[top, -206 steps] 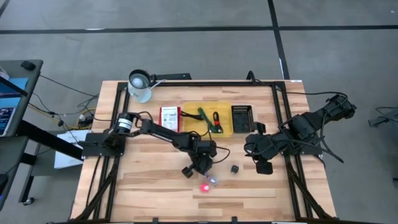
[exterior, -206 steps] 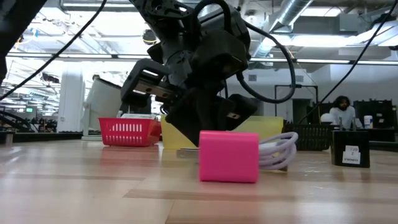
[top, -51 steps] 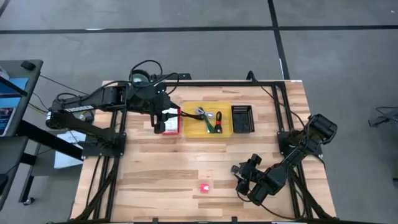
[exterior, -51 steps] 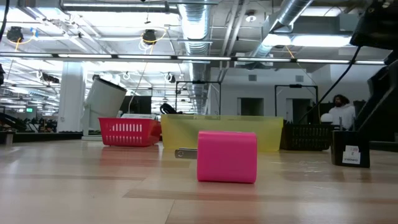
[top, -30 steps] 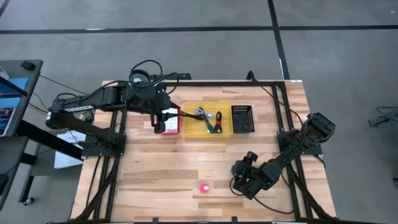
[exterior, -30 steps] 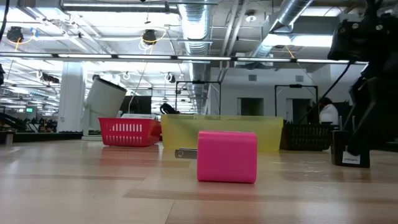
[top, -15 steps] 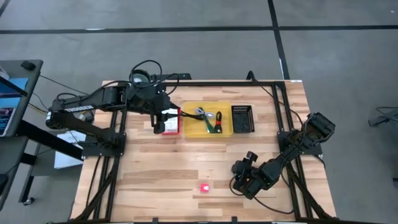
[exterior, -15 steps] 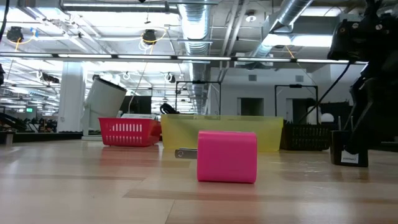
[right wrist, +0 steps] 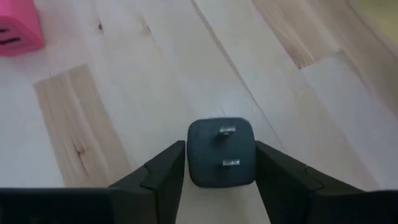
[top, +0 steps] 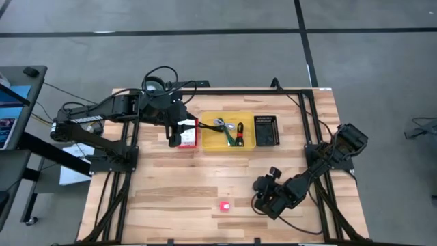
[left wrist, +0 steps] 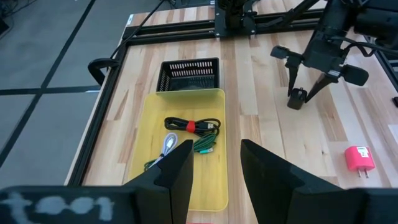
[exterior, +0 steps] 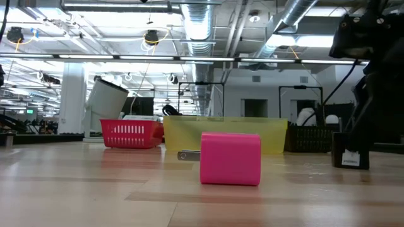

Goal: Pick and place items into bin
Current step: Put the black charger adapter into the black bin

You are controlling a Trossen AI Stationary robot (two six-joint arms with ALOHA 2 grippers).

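Observation:
A small black cube [right wrist: 221,152] with two metal prongs stands on the wood at the table's near right, also seen in the low view [exterior: 350,151]. My right gripper [top: 261,186] is shut on it. A pink plug block [top: 224,205] lies on the table left of it, prongs pointing left in the low view [exterior: 230,157]. The yellow bin [top: 246,140] at the table's far middle holds a green cable and a black cable with a red tie [left wrist: 193,126]. My left gripper [left wrist: 214,171] hangs open and empty above the red basket. My right gripper pinches the black cube between its two fingers, one on each of two opposite side faces [right wrist: 194,155]. The fingers slant down at it from the table's near right. The cube's pronged face is turned up toward the wrist, and its underside seems to rest on the table.
A red basket [top: 186,131] stands left of the yellow bin and a black mesh basket [top: 265,130] right of it. A white cup [top: 153,92] sits at the far left. Bare wood lies between the pink block and the bins.
My right gripper's fingers have drawn in on the black cube and taken hold of it. In the low view the cube has shifted slightly toward the table's left.

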